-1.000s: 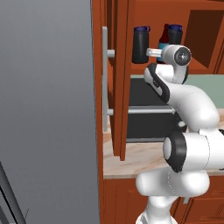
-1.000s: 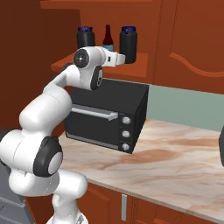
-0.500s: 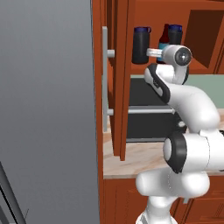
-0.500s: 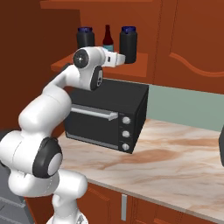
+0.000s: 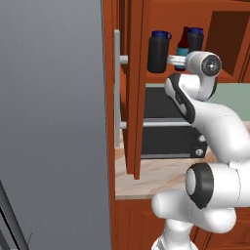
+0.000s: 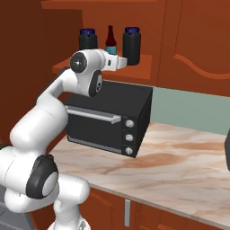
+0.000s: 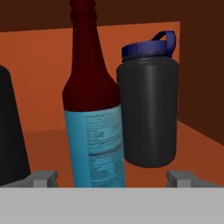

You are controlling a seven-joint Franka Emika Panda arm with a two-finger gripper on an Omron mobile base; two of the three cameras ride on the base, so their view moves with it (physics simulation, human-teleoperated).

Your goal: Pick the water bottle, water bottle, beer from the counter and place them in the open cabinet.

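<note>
Unmoved upright teal-labelled beer (image 7: 94, 118)

Cabinet shelf (image 6: 143, 71) carries two water bottles (image 6: 131, 45) (image 6: 87, 39); beer (image 6: 110, 40) upright between them.

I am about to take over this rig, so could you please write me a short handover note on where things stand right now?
End effector: open, holding nothing, at the shelf with the beer standing in front of its fingertips.
Slim brown-necked beer bottle with teal label: upright on the shelf of the red-brown wooden wall cabinet.
Two stout black water bottles with dark blue lids: upright on the same shelf, one on each side of the beer.
Beige-pink marble counter: no bottles show on it.
Done: all three bottles are in the cabinet.
Left: probably only to draw the arm back without knocking the beer.
</note>
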